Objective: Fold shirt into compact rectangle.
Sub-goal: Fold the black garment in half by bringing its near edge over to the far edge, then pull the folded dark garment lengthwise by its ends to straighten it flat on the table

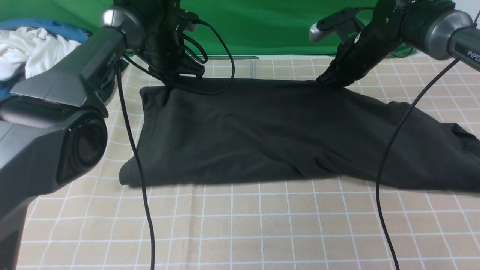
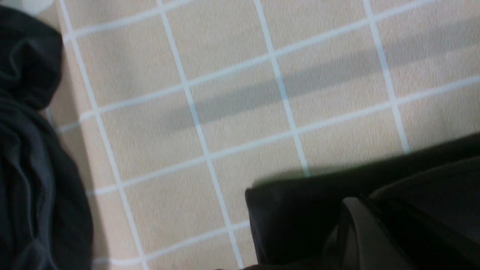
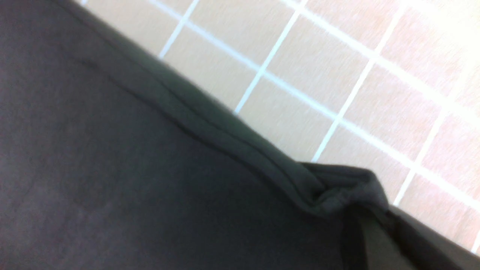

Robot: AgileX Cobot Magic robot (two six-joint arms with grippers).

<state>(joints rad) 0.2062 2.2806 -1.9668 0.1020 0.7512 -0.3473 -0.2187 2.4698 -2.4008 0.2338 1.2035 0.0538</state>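
Black shirt (image 1: 262, 127) lies folded lengthwise, rumpled.

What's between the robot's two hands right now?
Front view: only the black shirt, its far edge running from left hand to right hand, plus a cable looping across near the left.

The left arm (image 1: 67, 82) shows angular dark-grey housing and a silver joint cap; the right arm (image 1: 431, 22), likewise silver-capped, carries white lettering starting "PiPE". 2 thin black cables (image 1: 138, 168) trail from them, and the right tool (image 1: 332, 79) is black.
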